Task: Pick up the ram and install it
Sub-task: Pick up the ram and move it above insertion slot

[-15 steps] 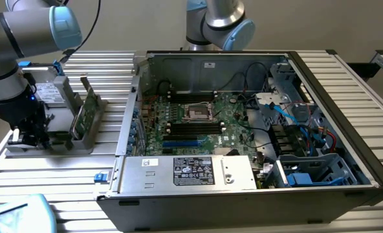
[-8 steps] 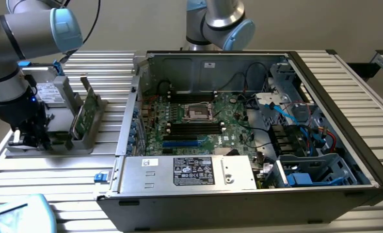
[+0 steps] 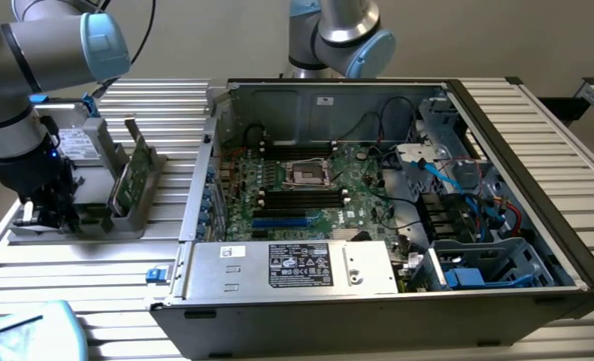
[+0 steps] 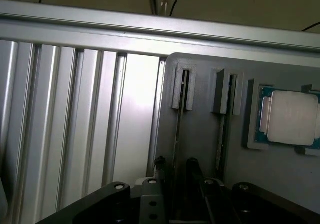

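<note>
We record the arm (image 3: pixel 46 45) as silver-grey tube sections with light-blue joint caps (image 3: pixel 107 45). A black cable (image 3: pixel 144 37) runs beside it. The gripper (image 4: pixel 176 168) is black, carries a grey metal block (image 4: pixel 150 204), and shows 4 round screws (image 4: pixel 119 186) in a row.

- The black label (image 3: pixel 300 265) on the silver metal power-supply box (image 3: pixel 372 272) carries white print and symbols, too small to read.
- The small white sticker (image 3: pixel 233 253) beside it is equally illegible.
- Only "DELL" on the green motherboard is legible.
</note>
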Tool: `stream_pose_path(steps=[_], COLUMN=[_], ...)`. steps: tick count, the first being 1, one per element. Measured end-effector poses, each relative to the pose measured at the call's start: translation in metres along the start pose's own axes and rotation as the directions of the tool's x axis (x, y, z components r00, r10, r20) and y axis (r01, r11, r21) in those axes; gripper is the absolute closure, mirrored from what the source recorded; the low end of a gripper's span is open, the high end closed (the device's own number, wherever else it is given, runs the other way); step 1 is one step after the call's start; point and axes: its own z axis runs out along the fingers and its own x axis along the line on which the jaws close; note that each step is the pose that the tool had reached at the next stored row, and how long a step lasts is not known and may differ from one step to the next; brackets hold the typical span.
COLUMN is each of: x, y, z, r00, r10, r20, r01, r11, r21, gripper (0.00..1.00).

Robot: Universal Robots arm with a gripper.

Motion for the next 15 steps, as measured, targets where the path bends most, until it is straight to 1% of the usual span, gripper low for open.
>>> stream_pose_path(steps=[3, 11, 12, 13, 14, 15], x=[0.0000, 0.0000, 0.0000, 0.0000, 0.0000, 0.0000], y=[0.0001, 0.0001, 0.0001, 0.0001, 0.0001, 0.0001], z=[-0.0015, -0.0015, -0.0015, -0.0015, -0.0015, -0.0015], r00=[1.0000, 1.0000, 1.0000, 1.0000, 1.0000, 1.0000], r10=[0.000, 0.000, 0.000, 0.000, 0.000, 0.000], r20=[-0.0001, 0.0003, 0.0003, 0.0003, 0.0001, 0.0004], r01=[0.000, 0.000, 0.000, 0.000, 0.000, 0.000], r11=[1.0000, 1.0000, 1.0000, 1.0000, 1.0000, 1.0000], r21=[-0.0004, 0.0000, 0.0000, 0.0000, 0.0000, 0.0001], gripper=[0.69, 0.69, 0.71, 0.78, 0.78, 0.84])
